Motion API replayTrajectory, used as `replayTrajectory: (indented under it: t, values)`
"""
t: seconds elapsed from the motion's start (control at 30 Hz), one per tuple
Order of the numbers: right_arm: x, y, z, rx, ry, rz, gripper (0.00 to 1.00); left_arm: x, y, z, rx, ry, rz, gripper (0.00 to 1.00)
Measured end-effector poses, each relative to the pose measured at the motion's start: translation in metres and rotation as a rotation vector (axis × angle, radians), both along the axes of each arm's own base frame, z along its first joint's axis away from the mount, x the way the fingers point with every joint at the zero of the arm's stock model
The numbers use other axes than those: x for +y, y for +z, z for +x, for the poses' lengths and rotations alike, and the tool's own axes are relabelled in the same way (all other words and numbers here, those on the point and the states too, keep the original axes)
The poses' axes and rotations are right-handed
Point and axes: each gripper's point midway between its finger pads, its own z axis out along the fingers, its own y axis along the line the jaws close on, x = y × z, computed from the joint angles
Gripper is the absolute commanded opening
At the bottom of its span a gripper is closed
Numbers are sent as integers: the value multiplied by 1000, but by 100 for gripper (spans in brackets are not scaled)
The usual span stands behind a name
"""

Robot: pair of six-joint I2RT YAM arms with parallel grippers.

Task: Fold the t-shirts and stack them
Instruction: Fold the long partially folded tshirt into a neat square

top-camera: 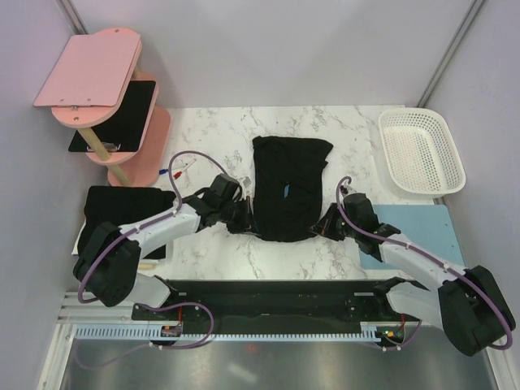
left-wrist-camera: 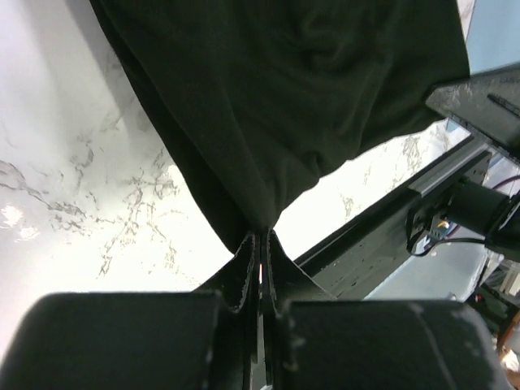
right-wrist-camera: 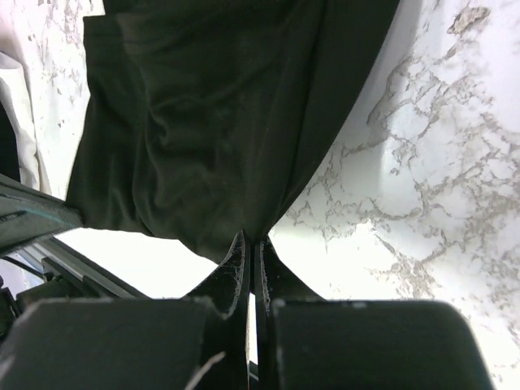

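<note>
Looking from above, one t-shirt (top-camera: pixel 288 183) lies mid-worktop (top-camera: pixel 203 260), partly folded; what may be a folded t-shirt (top-camera: pixel 122 210) sits far left. Left wrist: my left end effector (left-wrist-camera: pixel 260 244) is pinched shut on the near hem. Right wrist: my right end effector (right-wrist-camera: pixel 252 244) likewise. Cross-fold and stacking are left.

My left arm (top-camera: pixel 154 229) and right arm (top-camera: pixel 422 262) have white links, bulky black joints and looping purple cables (top-camera: pixel 192 153). The left hand (left-wrist-camera: pixel 260 244) and right hand (right-wrist-camera: pixel 250 244) are black.
</note>
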Motion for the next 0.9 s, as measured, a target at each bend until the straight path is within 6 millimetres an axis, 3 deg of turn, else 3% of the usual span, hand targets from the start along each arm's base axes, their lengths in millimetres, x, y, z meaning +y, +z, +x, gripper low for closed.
replayTrajectory:
  t: [0.1, 0.2, 0.3, 0.5, 0.63, 0.9]
  values:
    - [-1, 9, 2, -21, 4, -12, 0, 0, 14, 9, -10, 18, 11, 2]
    - [0, 25, 16, -47, -2, -37, 0, -6, 39, 32, -43, 40, -6, 2]
    - [3, 52, 41, -110, -21, -59, 0, -12, 66, 65, -94, 70, -34, 2]
    - [3, 88, 95, -210, -66, -113, 0, -14, 94, 130, -156, 115, -56, 2]
    - [-6, 93, 132, -232, -108, -160, 0, -15, 97, 165, -164, 111, -66, 2]
    - [-25, 82, 192, -239, -170, -217, 1, -25, 107, 227, -218, 101, -89, 2]
